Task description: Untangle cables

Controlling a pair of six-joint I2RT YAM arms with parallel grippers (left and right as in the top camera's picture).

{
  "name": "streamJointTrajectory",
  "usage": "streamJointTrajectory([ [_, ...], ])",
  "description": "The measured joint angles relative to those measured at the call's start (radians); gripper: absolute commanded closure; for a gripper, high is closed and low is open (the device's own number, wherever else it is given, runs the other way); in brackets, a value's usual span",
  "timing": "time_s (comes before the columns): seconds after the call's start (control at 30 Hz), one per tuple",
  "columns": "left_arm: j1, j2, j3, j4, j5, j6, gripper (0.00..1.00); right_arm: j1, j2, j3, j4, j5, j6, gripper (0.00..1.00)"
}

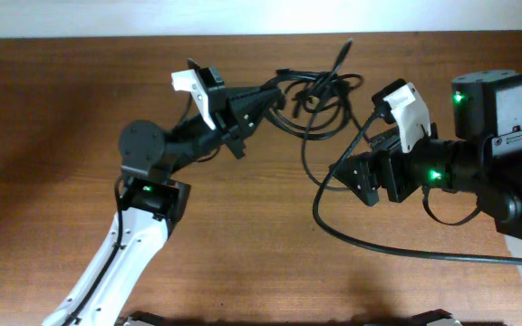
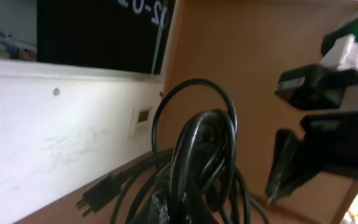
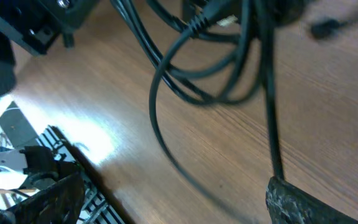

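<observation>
The cable tangle sits at the upper centre of the overhead frame, held well above the wooden bench. The left tool meets it from the left and appears clamped narrow on the bundle, which fills the lower middle of the left wrist view, though its fingers are out of that frame. The right tool is right of centre and spread wide. In the right wrist view one finger sits at the lower right, with a strand running down to touch it or pass just beside it.

The step in hand looks like parting one strand from the knot. To do it well, the left tool should hold the bundle steady as an anchor. The right should close on a single strand only, then draw away slowly along that strand's own line, watching that loops loosen rather than cinch.

Counted, there are two arms, two tools and one tangle. The right arm's own camera cable runs off at the lower right, and one plug end pokes out at the top. I cannot tell how many separate cables make the knot.
</observation>
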Motion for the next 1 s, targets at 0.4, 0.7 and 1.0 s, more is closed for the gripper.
streamJointTrajectory([
  [0.4, -0.14, 0.0, 0.0, 0.141, -0.246, -0.153, 1.0, 0.0, 0.004, 0.0, 0.007, -0.053, -0.015, 0.17],
  [0.7, -0.234, 0.0, 0.0, 0.21, -0.315, -0.201, 1.0, 0.0, 0.008, 0.0, 0.006, -0.081, -0.054, 0.73],
  [1.0, -0.211, 0.002, 0.002, 0.003, -0.417, -0.15, 1.0, 0.0, 0.006, 0.0, -0.023, -0.09, -0.066, 0.96],
])
